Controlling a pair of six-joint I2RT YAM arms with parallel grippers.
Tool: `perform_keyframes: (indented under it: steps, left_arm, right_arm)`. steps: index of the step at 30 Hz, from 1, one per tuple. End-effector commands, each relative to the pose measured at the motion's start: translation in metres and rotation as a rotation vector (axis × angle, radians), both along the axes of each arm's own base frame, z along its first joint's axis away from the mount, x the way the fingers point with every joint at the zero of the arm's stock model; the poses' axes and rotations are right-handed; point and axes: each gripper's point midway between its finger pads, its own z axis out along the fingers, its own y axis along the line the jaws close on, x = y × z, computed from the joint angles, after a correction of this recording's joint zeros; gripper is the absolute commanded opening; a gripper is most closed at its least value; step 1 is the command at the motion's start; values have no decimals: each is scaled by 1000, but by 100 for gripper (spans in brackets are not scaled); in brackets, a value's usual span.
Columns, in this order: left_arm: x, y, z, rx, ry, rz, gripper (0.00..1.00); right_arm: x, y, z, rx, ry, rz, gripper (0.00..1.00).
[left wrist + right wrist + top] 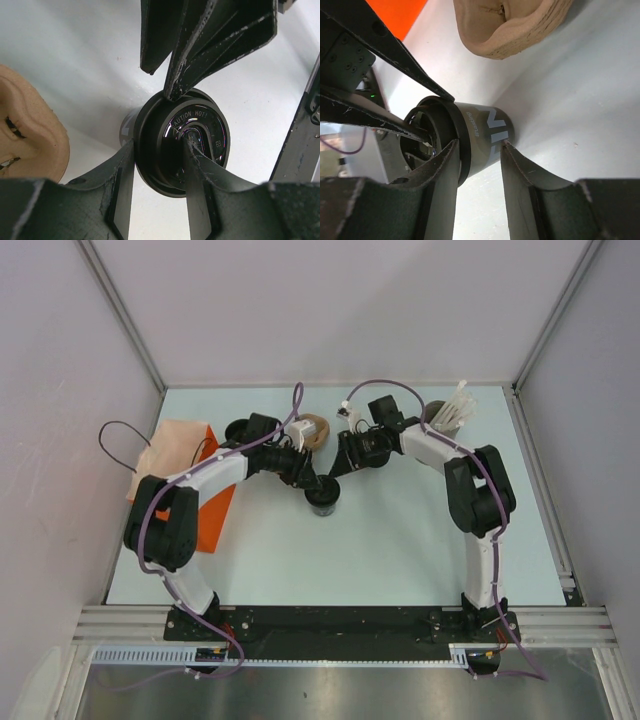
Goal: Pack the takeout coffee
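Top external view: where is the takeout coffee (323, 500)? — Mia
Near the middle of the table (400, 550), black lid on, with the tips of both arms meeting at it. — Jon
Left gripper (160, 145)? — Mia
Left wrist view: partly closed, pinching the lid's rim. One of its fingers (122, 172) sits on the outer edge, the other on the lid's top beside the "caution hot" lettering. — Jon
Right gripper (480, 144)? — Mia
Right wrist view: jaws partly apart, one tip against the lid's rim, the other clear of the cup. Nothing clasped between them. — Jon
Surroundings? — Mia
Brown pulp carrier (316, 430) just behind the cup; orange bag (216, 520) off left, under the left arm; holder of white sticks (452, 410) at the back right. — Jon
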Motion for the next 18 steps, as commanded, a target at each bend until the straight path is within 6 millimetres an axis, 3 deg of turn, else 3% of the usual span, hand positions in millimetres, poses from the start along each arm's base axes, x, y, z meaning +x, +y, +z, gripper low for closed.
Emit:
perform_keyframes:
  steps: [1, 7, 9, 13, 18]
  left_arm:
    - [-9, 26, -39, 189, -30, -4, 30]
    - [-10, 28, -40, 205, -48, -4, 30]
    - [-9, 28, -40, 203, -51, -4, 30]
    - [-8, 26, -36, 194, -53, -4, 30]
    - [-7, 23, -32, 180, -52, -8, 30]
  right_arm:
    - [-34, -29, -104, -405, 0, 16, 41]
    - [-41, -41, -128, -508, -9, 26, 41]
    - [-41, -41, -127, -504, -16, 29, 41]
    - [-28, -26, -92, -405, -89, 26, 43]
    - [-10, -8, -25, -264, -174, 28, 47]
